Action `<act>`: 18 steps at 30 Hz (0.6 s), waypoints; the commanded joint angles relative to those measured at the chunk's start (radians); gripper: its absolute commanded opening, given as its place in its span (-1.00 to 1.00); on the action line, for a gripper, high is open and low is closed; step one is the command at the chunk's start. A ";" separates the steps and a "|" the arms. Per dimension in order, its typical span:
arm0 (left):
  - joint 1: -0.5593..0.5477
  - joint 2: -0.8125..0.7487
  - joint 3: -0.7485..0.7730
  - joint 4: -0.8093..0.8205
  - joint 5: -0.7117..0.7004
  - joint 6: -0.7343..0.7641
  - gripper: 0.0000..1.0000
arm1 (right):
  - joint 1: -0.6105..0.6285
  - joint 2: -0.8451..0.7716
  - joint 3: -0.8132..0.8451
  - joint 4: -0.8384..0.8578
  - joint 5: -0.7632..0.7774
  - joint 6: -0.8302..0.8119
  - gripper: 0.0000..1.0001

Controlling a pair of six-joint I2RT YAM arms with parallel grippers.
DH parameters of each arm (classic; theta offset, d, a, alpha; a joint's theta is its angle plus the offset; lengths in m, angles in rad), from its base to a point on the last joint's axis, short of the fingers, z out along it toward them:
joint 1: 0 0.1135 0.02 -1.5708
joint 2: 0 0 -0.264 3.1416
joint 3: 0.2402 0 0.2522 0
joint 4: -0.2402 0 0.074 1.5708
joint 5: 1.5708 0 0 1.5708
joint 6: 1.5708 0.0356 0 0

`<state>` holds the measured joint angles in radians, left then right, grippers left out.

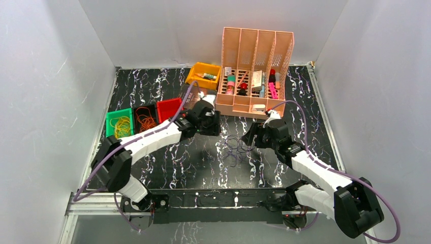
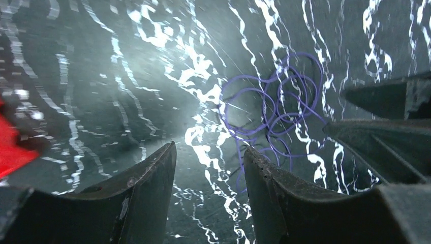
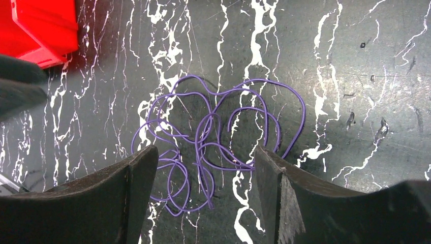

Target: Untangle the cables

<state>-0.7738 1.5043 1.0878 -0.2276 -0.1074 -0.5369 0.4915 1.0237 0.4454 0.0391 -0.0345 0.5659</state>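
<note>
Purple cables (image 3: 206,134), thin tangled loops, glossy black marbled table (image 3: 356,51)

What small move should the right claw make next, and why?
Probably lower the right claw straight down and close on one loop. Its jaws stand open, and the purple cable tangle lies loose on the table below, between them, held by neither claw; the left claw is open too, beside the tangle.
</note>
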 commanded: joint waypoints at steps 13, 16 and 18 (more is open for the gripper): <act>-0.094 0.102 -0.104 0.207 0.233 0.022 -0.15 | 0.003 -0.008 -0.005 0.023 0.019 0.029 0.49; -0.096 0.115 -0.127 0.228 0.257 0.022 -0.16 | 0.002 0.006 -0.007 0.030 0.007 0.036 0.50; -0.098 0.124 -0.140 0.243 0.257 0.020 -0.19 | 0.003 0.016 -0.003 0.032 0.001 0.037 0.51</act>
<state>-0.8642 1.6283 0.9680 -0.0383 0.0986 -0.5289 0.4915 1.0260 0.4423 0.0463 -0.0261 0.5888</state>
